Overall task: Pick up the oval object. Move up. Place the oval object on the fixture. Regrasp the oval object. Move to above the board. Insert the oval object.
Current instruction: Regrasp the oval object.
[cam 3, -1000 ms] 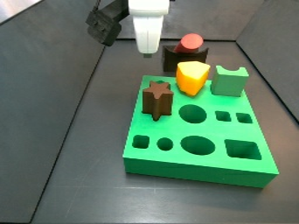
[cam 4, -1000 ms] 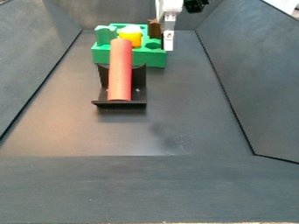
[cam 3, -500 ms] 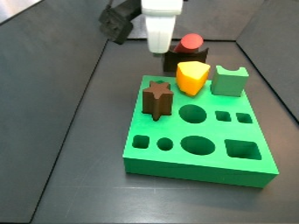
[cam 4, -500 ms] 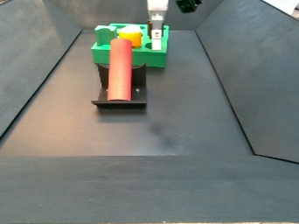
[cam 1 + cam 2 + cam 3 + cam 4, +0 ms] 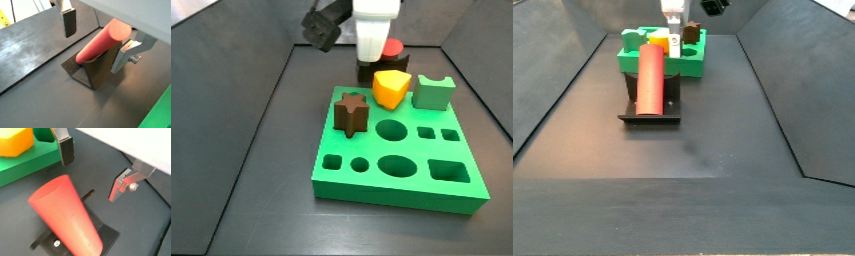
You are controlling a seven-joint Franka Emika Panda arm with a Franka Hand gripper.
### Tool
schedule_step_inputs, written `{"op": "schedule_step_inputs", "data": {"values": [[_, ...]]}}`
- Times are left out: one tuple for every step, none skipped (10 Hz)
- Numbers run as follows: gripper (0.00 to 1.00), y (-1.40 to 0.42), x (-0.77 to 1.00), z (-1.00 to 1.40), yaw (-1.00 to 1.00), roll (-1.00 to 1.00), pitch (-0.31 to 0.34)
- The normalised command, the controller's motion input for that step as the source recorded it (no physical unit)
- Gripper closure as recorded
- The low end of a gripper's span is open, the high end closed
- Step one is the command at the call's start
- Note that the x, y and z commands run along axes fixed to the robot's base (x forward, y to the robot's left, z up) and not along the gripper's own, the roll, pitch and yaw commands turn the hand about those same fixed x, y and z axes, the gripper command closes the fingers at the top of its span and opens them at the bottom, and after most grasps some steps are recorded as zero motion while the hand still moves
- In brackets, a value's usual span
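The oval object (image 5: 651,76) is a salmon-red rod lying in the notch of the dark fixture (image 5: 648,115); its rounded end (image 5: 389,47) shows behind the board (image 5: 398,160). In both wrist views the oval object (image 5: 100,42) (image 5: 67,215) rests on the fixture (image 5: 90,70) (image 5: 103,235). My gripper (image 5: 374,45) (image 5: 673,25) hangs open to one side of the rod's end nearest the board. Its fingers (image 5: 69,22) (image 5: 65,152) stand wide apart, both on one side of the rod's line and touch nothing. Midway between the fingertips, the gripper (image 5: 97,40) (image 5: 93,169) holds nothing.
On the bright green board stand a yellow wedge (image 5: 392,88) (image 5: 15,142), a light green notched block (image 5: 434,93) and a dark brown star peg (image 5: 350,112). Several cut-out holes (image 5: 392,165) lie open at its near end. Sloped dark walls (image 5: 780,90) bound the floor.
The gripper has moved sideways, from beside the fixture towards the rod's end by the board. It stays open. The rod has not moved.
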Motion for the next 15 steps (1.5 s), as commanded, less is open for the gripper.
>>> {"op": "schedule_step_inputs", "data": {"values": [[0.00, -0.02, 0.96, 0.00, 0.04, 0.01, 0.193], [0.00, -0.02, 0.86, 0.00, 0.04, 0.01, 0.196], [0.00, -0.02, 0.81, 0.00, 0.04, 0.00, 0.197], [0.00, -0.02, 0.68, 0.00, 0.04, 0.00, 0.209], [0.00, -0.02, 0.62, 0.01, 0.04, 0.00, 0.215], [0.00, -0.02, 0.55, 0.00, 0.05, -0.01, 0.216], [0.00, -0.02, 0.51, 0.00, 0.05, -0.01, 0.214], [0.00, -0.01, 0.41, 0.00, 0.05, -0.02, 0.220], [0.00, -0.01, 0.38, 0.00, 0.05, -0.02, 0.224], [0.00, -0.01, 0.30, 0.01, 0.05, -0.02, 0.226], [0.00, -0.01, 0.23, 0.00, 0.05, -0.03, 0.226], [0.00, -0.01, 0.19, 0.00, 0.05, -0.02, 0.231], [0.00, -0.01, 0.16, 0.00, 0.05, -0.02, 0.234], [0.00, -0.01, 0.10, 0.00, 0.05, -0.02, 0.241], [0.00, -0.02, 0.09, 0.01, 0.06, -0.03, 0.232]]}}
